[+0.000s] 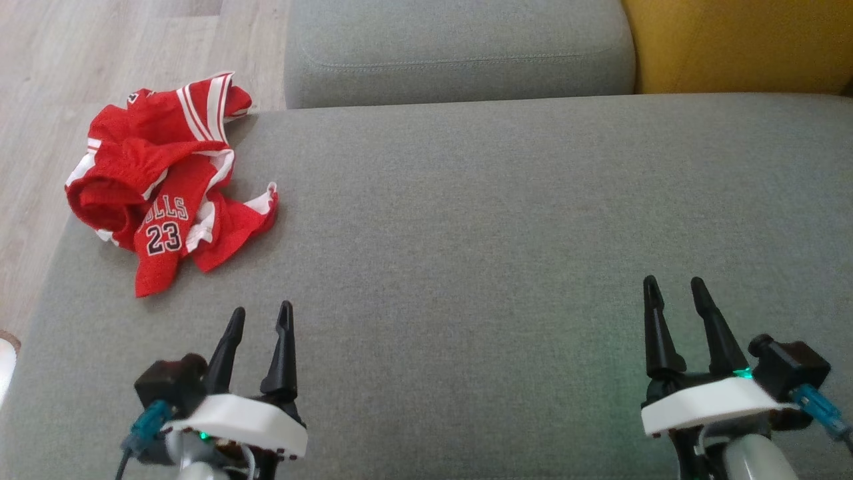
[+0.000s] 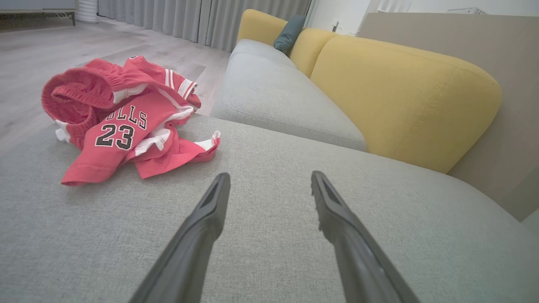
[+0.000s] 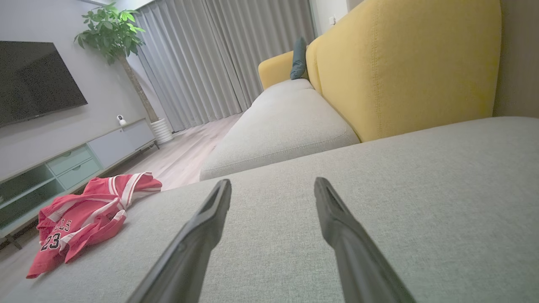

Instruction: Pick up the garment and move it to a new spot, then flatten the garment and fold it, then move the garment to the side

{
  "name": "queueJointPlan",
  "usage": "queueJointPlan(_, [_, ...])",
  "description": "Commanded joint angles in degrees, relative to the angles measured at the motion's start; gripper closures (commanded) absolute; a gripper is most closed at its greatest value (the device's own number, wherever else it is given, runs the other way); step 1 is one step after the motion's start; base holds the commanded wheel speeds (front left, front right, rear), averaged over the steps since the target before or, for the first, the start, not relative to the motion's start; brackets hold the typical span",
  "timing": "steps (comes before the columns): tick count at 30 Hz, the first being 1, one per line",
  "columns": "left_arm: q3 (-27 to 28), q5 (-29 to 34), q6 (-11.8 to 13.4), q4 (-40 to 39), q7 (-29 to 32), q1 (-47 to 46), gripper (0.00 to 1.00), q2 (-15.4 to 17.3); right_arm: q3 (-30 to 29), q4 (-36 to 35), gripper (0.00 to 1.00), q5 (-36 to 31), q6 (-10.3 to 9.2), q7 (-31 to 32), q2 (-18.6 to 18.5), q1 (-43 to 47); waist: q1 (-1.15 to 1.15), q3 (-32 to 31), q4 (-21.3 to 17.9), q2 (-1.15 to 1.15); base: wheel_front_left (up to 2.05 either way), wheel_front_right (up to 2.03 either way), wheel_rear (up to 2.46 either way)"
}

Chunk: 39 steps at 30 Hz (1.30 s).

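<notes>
A crumpled red garment [image 1: 166,180] with white trim and the number 23 lies bunched at the far left corner of the grey sofa seat [image 1: 466,233], partly over its edge. The garment [image 2: 122,122] appears up and left of my left gripper [image 2: 269,181], which is open and empty. In the head view my left gripper [image 1: 261,315] hovers low over the cushion, below and right of the garment. My right gripper [image 1: 673,283] is open and empty at the lower right, far from the garment [image 3: 84,219], over bare cushion [image 3: 379,202].
A second grey seat cushion [image 1: 460,50] lies beyond the seat, with yellow back cushions [image 1: 733,43] at the far right. Pale wood floor [image 1: 40,100] lies past the left edge. A TV unit [image 3: 63,164], a potted plant [image 3: 111,29] and curtains stand across the room.
</notes>
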Motion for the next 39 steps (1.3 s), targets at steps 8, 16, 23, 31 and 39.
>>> queueJointPlan(8, [0.91,6.49,0.74,-2.72,-2.17,-0.86,0.0,0.63,1.61,-3.21,0.0,-6.77,0.39,-2.23,-0.53,-1.08,0.0,-0.1,0.04,0.0,0.0,0.0,0.0])
queueJointPlan(16, [0.24,11.67,1.27,-2.99,-3.52,-0.67,0.0,0.61,2.04,-3.87,0.0,-11.82,0.41,-3.58,-0.56,-0.86,0.0,-0.13,0.11,0.0,0.0,0.0,0.0])
queueJointPlan(23, [-0.31,16.11,1.96,-3.28,-4.69,-0.44,0.0,0.61,2.37,-3.79,0.0,-16.46,0.44,-4.77,-0.58,-0.76,0.0,-0.22,0.2,0.0,0.0,0.0,0.0])
queueJointPlan(31, [0.05,15.73,2.02,-2.83,-4.73,-0.46,0.0,0.56,2.08,-3.1,0.0,-16.18,0.44,-4.81,-0.59,-0.97,0.0,-0.15,0.22,0.0,0.0,0.0,0.0])
queueJointPlan(39, [0.26,15.54,2.04,-2.5,-4.73,-0.57,0.0,0.54,2.04,-2.82,0.0,-15.92,0.44,-4.81,-0.59,-1.14,0.0,-0.2,0.25,0.0,0.0,0.0,0.0])
